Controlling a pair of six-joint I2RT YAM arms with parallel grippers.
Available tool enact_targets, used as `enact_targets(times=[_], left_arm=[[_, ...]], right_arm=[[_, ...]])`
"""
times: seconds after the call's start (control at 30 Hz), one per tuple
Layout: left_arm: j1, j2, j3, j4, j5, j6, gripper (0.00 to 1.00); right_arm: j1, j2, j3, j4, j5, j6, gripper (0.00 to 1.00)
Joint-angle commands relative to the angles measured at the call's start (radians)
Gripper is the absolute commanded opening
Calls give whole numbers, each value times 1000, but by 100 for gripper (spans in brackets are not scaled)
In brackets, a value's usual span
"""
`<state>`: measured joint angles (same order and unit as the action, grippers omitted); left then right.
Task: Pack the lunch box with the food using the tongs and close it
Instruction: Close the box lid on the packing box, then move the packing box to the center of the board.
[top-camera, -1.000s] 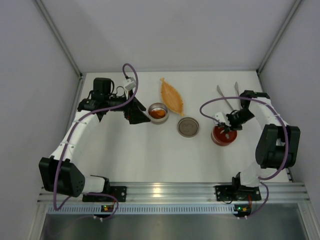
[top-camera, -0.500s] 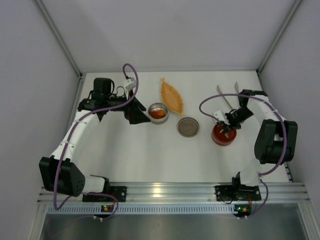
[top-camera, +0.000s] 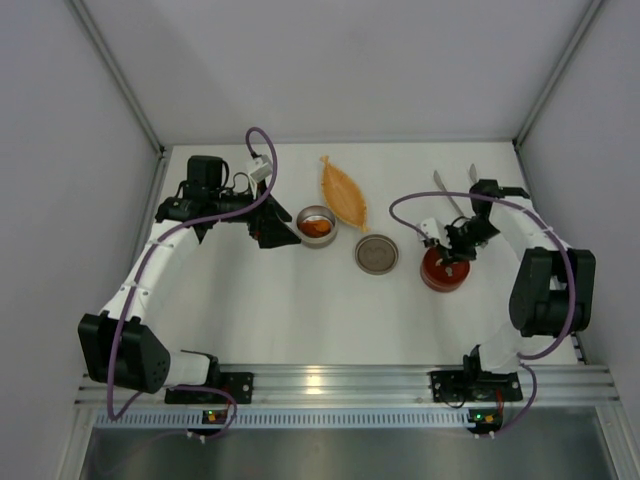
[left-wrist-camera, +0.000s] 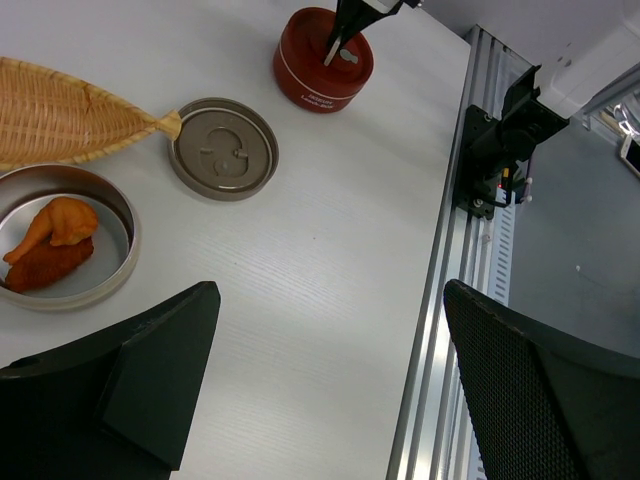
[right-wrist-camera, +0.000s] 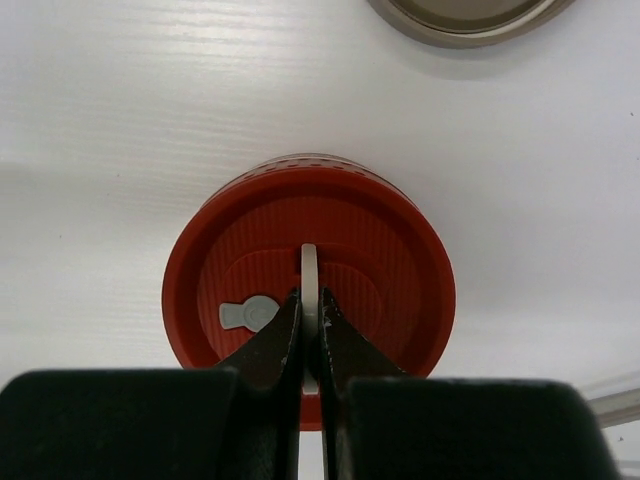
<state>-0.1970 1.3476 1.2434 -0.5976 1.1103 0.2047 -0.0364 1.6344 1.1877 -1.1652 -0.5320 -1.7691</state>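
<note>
The round metal lunch box bowl (top-camera: 317, 213) (left-wrist-camera: 128, 225) holds orange-brown food lumps (top-camera: 317, 228) (left-wrist-camera: 50, 245). Beside its left rim hangs my left gripper (top-camera: 275, 228) (left-wrist-camera: 330, 295), wide open with nothing in it. Its flat metal inner lid (top-camera: 376, 254) (left-wrist-camera: 223, 148) lies on the table. The red round lid (top-camera: 443, 270) (left-wrist-camera: 323, 68) (right-wrist-camera: 390, 270) stands at the right. My right gripper (top-camera: 458, 252) (right-wrist-camera: 309, 310) is shut on its upright white handle (right-wrist-camera: 309, 270). The silver tongs (top-camera: 438, 181) lie at the back right, partly hidden behind the right arm.
An orange woven leaf-shaped dish (top-camera: 344, 192) (left-wrist-camera: 70, 120) lies just behind the metal bowl. The aluminium rail (left-wrist-camera: 455, 260) runs along the table's near edge. White walls close in the table on three sides.
The right gripper and the red lid have shifted slightly to the left. The left arm has not moved.
</note>
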Motion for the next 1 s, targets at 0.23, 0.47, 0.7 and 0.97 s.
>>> enact_targets(times=[0.23, 0.47, 0.7, 0.97], left_arm=[[5, -2, 31, 18, 26, 27, 99], [5, -10, 25, 22, 29, 22, 98], [10, -44, 16, 19, 3, 32, 98], [139, -42, -12, 90, 63, -74, 98]], right_arm=[[104, -31, -68, 214, 29, 718, 0], [245, -160, -192, 266, 81, 833, 0], [492, -220, -241, 329, 127, 939, 0], [772, -173, -208, 398, 135, 1105, 0]])
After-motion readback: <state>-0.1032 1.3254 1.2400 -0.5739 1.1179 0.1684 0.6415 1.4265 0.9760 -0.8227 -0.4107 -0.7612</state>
